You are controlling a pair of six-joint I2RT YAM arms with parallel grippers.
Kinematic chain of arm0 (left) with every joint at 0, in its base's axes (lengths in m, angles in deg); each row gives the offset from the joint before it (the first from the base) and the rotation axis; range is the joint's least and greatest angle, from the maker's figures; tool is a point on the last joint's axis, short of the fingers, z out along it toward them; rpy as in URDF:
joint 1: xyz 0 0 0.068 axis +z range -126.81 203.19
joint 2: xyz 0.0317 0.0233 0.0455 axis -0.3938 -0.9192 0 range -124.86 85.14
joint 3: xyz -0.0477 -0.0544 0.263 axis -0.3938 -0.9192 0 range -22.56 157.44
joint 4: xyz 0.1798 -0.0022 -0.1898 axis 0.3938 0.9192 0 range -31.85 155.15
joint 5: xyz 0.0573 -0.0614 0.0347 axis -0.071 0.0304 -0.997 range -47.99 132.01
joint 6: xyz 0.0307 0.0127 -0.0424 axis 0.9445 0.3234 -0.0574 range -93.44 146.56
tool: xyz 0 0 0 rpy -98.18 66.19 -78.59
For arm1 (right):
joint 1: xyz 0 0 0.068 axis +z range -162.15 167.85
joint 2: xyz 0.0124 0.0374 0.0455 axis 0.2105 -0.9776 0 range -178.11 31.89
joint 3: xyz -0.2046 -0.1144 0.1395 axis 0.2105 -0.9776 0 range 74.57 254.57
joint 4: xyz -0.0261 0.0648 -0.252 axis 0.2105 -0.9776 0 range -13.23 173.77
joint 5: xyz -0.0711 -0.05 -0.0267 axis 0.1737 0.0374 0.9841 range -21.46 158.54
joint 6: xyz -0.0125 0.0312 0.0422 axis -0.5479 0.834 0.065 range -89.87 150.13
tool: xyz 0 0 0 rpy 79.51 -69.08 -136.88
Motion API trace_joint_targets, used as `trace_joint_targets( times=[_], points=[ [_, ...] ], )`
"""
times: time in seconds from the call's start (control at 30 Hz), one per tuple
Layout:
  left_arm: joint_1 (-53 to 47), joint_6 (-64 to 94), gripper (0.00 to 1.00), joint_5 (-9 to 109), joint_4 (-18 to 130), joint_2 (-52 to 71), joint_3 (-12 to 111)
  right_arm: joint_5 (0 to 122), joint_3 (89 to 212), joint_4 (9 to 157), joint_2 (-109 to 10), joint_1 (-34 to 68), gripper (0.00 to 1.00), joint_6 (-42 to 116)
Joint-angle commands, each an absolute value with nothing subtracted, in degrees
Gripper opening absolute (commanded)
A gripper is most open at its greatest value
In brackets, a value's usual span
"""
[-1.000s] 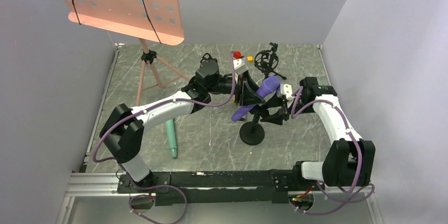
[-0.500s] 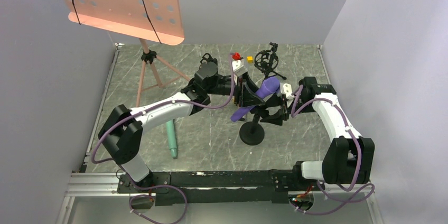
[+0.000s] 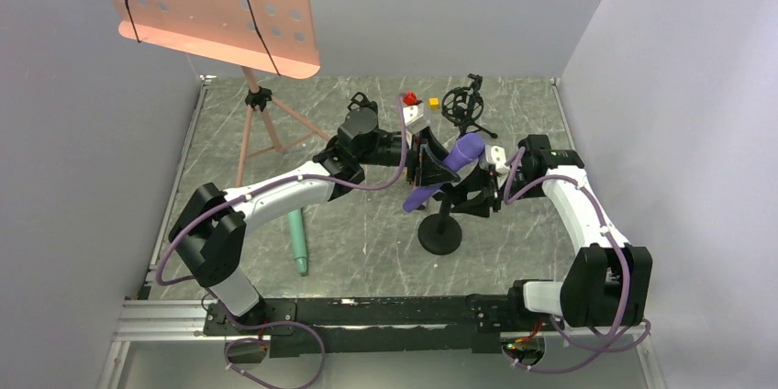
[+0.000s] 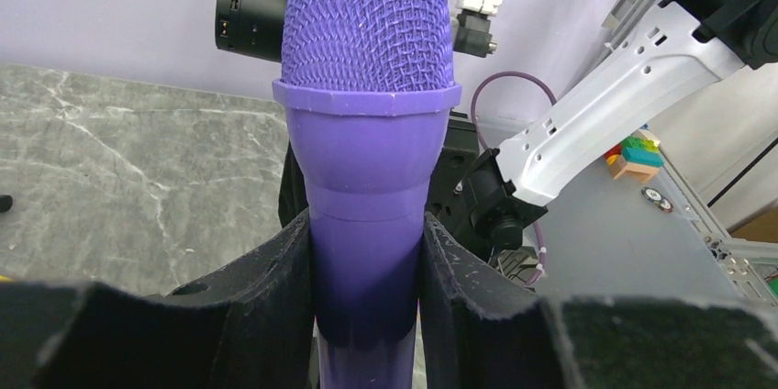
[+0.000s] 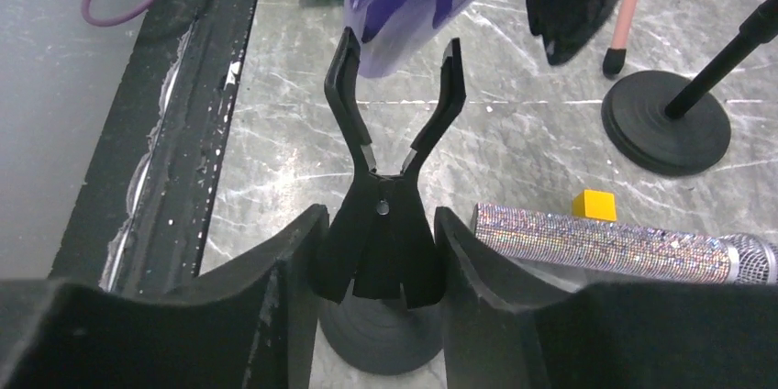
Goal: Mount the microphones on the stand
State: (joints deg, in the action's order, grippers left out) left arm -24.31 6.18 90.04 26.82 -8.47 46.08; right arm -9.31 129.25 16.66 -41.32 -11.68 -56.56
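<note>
The mint mic [image 3: 297, 238] is lying flat on the bench [image 3: 367, 233], left of the stand [image 3: 439, 235] and well apart from it. The right hand [image 5: 376, 219] is pinching the stand's clip [image 5: 385, 256] at its stem, with the fork spread. The left hand [image 4: 367, 261] is pinching the purple mic [image 4: 367, 86] just below its head and holding it tilted above the stand. The mic's tail is meeting the fork tips; contact cannot be determined. The silver mic [image 5: 596, 240] and a yellow cube [image 5: 594, 204] are lying just beyond the stand's base.
</note>
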Motion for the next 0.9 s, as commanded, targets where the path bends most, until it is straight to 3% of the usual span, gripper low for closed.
trace_joint_targets(
  times=[0.0, 0.1, 0.3, 0.87],
  points=[
    [-24.79, 7.61, 0.00, 89.51, 25.88, -6.80, 46.95, -9.02, 129.67, 17.73, -40.55, -11.72, 0.30, -56.43],
    [-24.86, 7.37, 0.00, 89.87, 25.28, -7.40, 47.21, -9.05, 129.85, 15.52, -41.27, -11.79, 0.20, -58.94],
    [-24.82, 4.59, 0.00, 91.40, 21.16, -9.79, 48.08, -9.78, 130.20, 14.66, -41.54, -11.79, 0.13, -59.65],
    [-24.93, -1.32, 0.00, 92.15, 8.95, -16.23, 45.49, -11.94, 133.33, 0.38, -47.03, -11.80, 0.13, -73.90]
  ],
)
